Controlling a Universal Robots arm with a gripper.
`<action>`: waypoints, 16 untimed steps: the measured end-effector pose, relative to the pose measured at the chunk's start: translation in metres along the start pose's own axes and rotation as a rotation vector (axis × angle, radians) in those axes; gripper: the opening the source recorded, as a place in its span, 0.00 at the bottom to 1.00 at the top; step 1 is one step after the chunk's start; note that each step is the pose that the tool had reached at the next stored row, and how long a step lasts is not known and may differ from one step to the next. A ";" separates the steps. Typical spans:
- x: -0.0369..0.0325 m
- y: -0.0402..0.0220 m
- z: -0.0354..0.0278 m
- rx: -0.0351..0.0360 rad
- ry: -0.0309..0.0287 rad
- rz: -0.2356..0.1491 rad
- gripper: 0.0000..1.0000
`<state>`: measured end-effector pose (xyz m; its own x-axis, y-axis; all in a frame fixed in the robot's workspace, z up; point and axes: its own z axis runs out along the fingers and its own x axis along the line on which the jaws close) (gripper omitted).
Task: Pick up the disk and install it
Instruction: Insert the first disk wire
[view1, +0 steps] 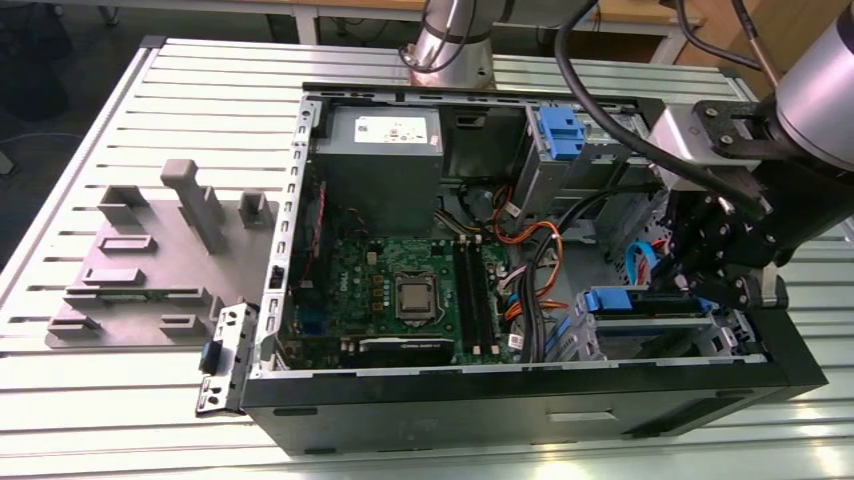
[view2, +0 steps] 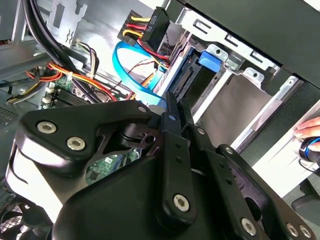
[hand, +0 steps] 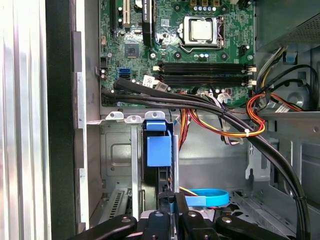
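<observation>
The disk (view1: 622, 300) sits edge-on in the drive cage at the near corner of the open computer case, on the exterior view's right. Its blue bracket tab (hand: 159, 148) stands up out of the slot, and its dark end with the connector (view2: 192, 82) faces into the case. My gripper (view1: 710, 268) hangs inside the case just beside that cage. In both wrist views its two black fingers (view2: 172, 117) lie almost closed, most likely on something thin. Their tips (hand: 166, 197) are at the disk's inner end; whether they touch it is hidden.
The motherboard (view1: 400, 290), a grey power supply (view1: 378, 150) and a second cage with a blue tab (view1: 561, 130) fill the case. Bundled black and orange cables (hand: 235, 125) and a blue data cable (view2: 135, 75) cross near the cage. A grey fixture plate (view1: 147, 260) lies outside. A person's hand (view2: 310, 129) rests outside the case wall.
</observation>
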<state>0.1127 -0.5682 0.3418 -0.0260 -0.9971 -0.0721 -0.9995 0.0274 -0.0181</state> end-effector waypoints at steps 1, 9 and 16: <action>0.0003 0.0000 0.0005 0.0000 0.0002 0.000 0.16; 0.0029 -0.0003 0.0031 0.0000 0.0002 0.000 0.16; 0.0030 -0.0016 0.0041 0.0000 0.0003 0.000 0.16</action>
<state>0.1143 -0.5709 0.3375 -0.0261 -0.9971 -0.0718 -0.9995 0.0274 -0.0182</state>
